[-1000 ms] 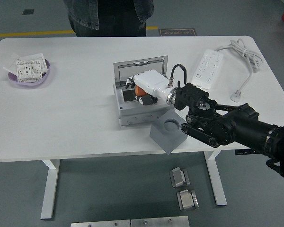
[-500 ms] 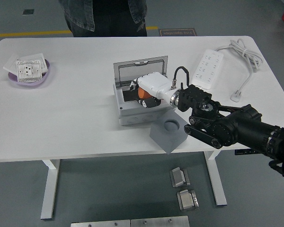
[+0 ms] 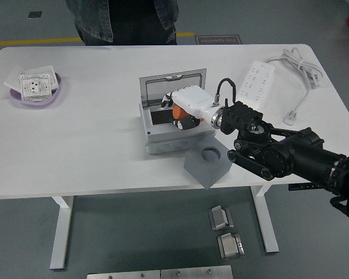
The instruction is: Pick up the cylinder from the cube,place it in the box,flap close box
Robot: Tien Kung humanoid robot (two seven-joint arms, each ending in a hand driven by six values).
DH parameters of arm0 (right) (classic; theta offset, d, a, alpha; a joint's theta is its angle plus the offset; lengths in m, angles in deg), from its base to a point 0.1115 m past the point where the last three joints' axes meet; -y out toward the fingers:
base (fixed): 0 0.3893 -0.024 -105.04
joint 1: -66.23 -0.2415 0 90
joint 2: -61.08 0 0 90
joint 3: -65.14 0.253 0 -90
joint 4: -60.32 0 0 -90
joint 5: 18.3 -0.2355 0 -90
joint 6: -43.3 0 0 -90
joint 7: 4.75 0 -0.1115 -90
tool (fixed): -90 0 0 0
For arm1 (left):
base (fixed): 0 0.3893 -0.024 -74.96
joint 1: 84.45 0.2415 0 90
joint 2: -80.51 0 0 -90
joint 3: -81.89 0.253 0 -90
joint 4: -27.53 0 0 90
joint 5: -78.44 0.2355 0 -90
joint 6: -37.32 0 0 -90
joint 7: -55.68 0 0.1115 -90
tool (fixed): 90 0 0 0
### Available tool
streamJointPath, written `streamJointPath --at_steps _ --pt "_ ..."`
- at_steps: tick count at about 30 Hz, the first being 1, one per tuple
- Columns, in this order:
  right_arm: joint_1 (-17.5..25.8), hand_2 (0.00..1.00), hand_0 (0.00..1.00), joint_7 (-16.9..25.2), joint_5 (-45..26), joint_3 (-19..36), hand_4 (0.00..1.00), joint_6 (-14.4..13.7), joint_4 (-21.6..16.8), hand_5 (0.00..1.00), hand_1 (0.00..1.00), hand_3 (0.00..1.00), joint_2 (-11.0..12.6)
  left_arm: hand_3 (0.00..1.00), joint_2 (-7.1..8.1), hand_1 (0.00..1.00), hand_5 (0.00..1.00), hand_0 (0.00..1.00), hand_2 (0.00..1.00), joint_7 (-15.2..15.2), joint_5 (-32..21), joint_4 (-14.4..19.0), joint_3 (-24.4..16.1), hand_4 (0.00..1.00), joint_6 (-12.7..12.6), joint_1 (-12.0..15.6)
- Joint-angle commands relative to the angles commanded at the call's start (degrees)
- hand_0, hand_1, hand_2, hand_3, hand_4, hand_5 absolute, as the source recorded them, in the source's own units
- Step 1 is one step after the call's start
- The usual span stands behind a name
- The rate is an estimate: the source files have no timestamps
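Observation:
The grey-white box (image 3: pixel 163 141) stands mid-table with its lid (image 3: pixel 172 85) upright at the back. My right hand (image 3: pixel 178 116), white-cased on a black arm from the right, hovers over the box's open inside. Its fingers are curled around the orange cylinder (image 3: pixel 178 111), which sits just above the box's dark interior. The grey cube (image 3: pixel 208 165), with an empty round socket on top, lies at the table's near edge, right in front of the box. The left arm is out of view.
A purple bowl (image 3: pixel 36 96) holding white parts sits at the far left. A white power strip (image 3: pixel 255 82) with its cable (image 3: pixel 299 65) lies at the back right. A person in dark clothes (image 3: pixel 122 20) stands at the far side.
My right hand with the orange cylinder has shifted a little to the right and back over the box. The person at the far side has moved slightly left.

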Motion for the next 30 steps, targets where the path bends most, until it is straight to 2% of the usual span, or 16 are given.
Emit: streamJointPath --at_steps 2,7,8,13,14,19,20,23,25,26,30 --pt "0.08 0.675 0.427 -0.03 -0.05 0.57 0.664 0.33 -0.06 0.109 0.635 0.709 0.07 0.731 -0.01 0.683 0.310 0.700 0.518 0.00 0.03 0.00 -0.02 0.739 0.00 -0.01" --pt "0.20 0.675 0.427 -0.10 -0.02 2.15 0.664 1.30 -0.34 0.109 0.635 0.709 0.27 0.731 -0.05 0.683 0.310 0.700 0.518 0.01 0.15 0.04 -0.10 0.739 0.01 -0.07" --pt "0.20 0.687 0.550 -0.13 0.02 2.37 0.729 1.52 -0.34 0.150 0.669 0.721 0.26 0.730 -0.06 0.684 0.310 0.700 0.515 0.01 0.16 0.04 -0.10 0.738 0.01 -0.08" --pt "0.30 0.687 0.550 -0.12 0.04 2.87 0.729 2.39 -0.09 0.150 0.669 0.721 0.15 0.730 -0.11 0.684 0.310 0.700 0.515 0.00 0.17 0.05 -0.09 0.738 0.02 -0.07" --pt "0.35 0.724 0.714 -0.09 0.01 2.87 0.846 2.47 -0.06 0.249 0.703 0.780 0.13 0.731 -0.11 0.684 0.311 0.700 0.515 -0.01 0.17 0.05 -0.09 0.738 0.02 -0.06" --pt "0.52 0.724 0.714 0.04 -0.25 2.87 0.846 2.50 -0.06 0.249 0.703 0.780 0.06 0.731 -0.16 0.684 0.311 0.700 0.515 -0.04 0.13 0.01 -0.05 0.738 0.04 0.02" --pt "0.57 0.742 0.837 0.06 -0.26 2.91 0.886 2.46 -0.09 0.284 0.731 0.812 0.07 0.729 -0.17 0.684 0.312 0.700 0.515 -0.04 0.14 0.01 -0.06 0.739 0.04 0.02" --pt "0.86 0.742 0.837 0.03 -0.08 3.50 0.886 2.30 -0.49 0.284 0.731 0.812 0.29 0.729 -0.17 0.684 0.312 0.700 0.515 -0.02 0.21 0.02 -0.15 0.739 0.03 0.02" --pt "1.34 0.742 0.837 -0.15 0.34 4.80 0.886 2.32 -1.37 0.284 0.731 0.812 0.76 0.729 -0.16 0.684 0.312 0.700 0.515 0.00 0.26 0.04 -0.23 0.739 0.02 0.04" --pt "1.71 0.747 0.883 -0.34 0.73 5.74 0.917 2.42 -2.01 0.327 0.735 0.814 1.09 0.729 -0.16 0.683 0.315 0.700 0.515 0.00 0.27 0.04 -0.25 0.739 0.02 0.06" --pt "5.18 0.747 0.883 -2.12 2.92 11.63 0.917 3.75 -6.87 0.327 0.735 0.814 3.76 0.729 -0.26 0.683 0.315 0.700 0.515 0.01 0.16 -0.02 -0.29 0.739 0.01 0.36"
